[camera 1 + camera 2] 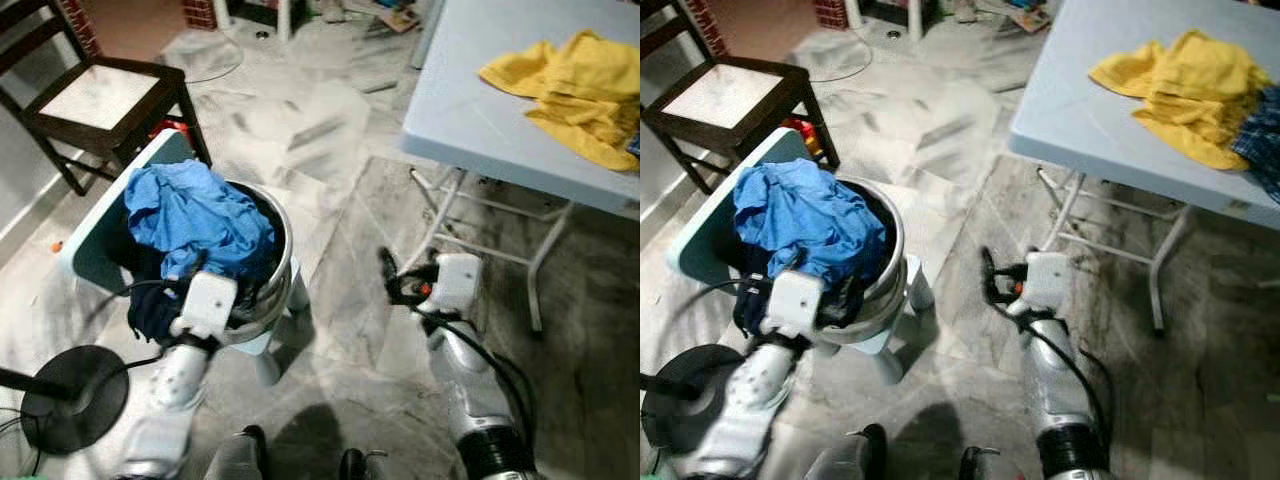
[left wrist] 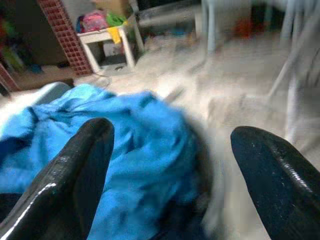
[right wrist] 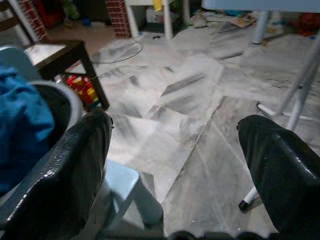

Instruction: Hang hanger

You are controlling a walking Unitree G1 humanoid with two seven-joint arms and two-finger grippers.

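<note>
Bright blue cloth [image 1: 190, 215] heaped at left; yellow cloth [image 1: 575, 90] upper right on the pale blue counter [image 1: 470, 110]; grey-streaked marble floor [image 1: 330, 150]; dark brown chair [image 1: 100, 100] upper left.

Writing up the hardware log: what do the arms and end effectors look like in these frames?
Both arms are silver, segmented, with black cables looping along the forearms. Each wrist carries a white boxy housing; the right one shows a small red-orange mark. The left end effector and right end effector each have two long, glossy black, round-tipped fingers.
</note>
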